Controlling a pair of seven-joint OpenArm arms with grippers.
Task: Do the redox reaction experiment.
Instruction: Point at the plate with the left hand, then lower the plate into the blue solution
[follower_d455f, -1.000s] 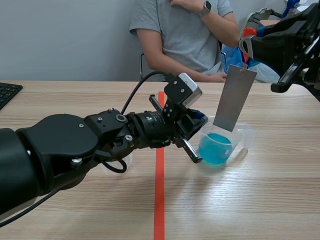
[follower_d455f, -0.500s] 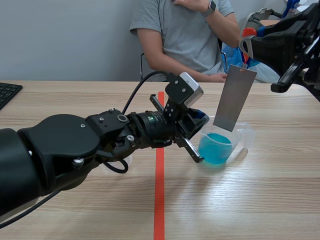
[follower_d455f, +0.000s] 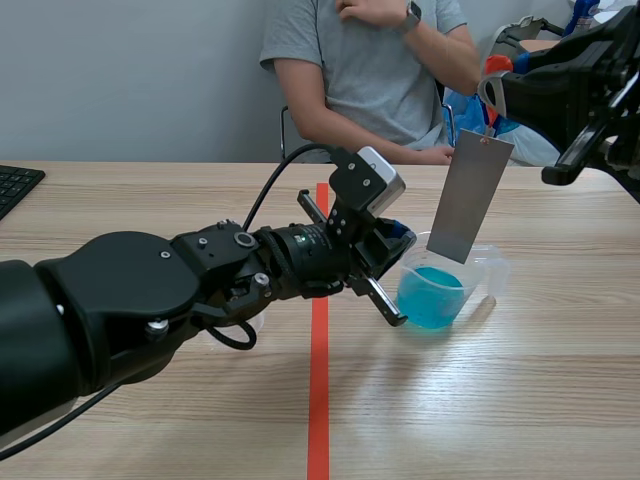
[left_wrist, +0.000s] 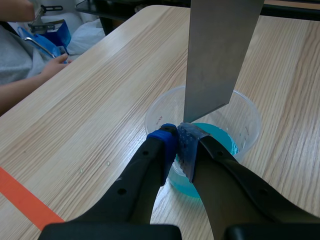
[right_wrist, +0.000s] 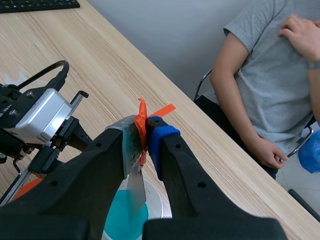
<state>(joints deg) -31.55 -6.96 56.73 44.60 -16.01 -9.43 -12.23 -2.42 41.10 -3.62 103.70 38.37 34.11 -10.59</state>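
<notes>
A clear plastic beaker (follower_d455f: 478, 272) holding blue liquid (follower_d455f: 430, 298) stands right of the tape line. My left gripper (follower_d455f: 392, 268) is shut on nothing just over its near rim; the left wrist view shows no wall between the pads of that gripper (left_wrist: 178, 136). A grey metal plate (follower_d455f: 470, 195) hangs upright over the beaker, its lower edge just inside the rim and above the liquid (left_wrist: 220, 137). My right gripper (right_wrist: 146, 134), raised at the far right (follower_d455f: 492, 92), is shut on the orange tag (right_wrist: 140, 122) at the plate's top end.
A person (follower_d455f: 370, 70) sits across the table, one hand resting on its far edge (follower_d455f: 435, 154). A keyboard corner (follower_d455f: 15, 185) lies at the far left. The orange tape line (follower_d455f: 318, 380) runs down the middle. My bulky left arm (follower_d455f: 140, 300) covers the near left.
Both arms, the plate and the beaker hold their places. Only the person's raised hand shifts slightly.
</notes>
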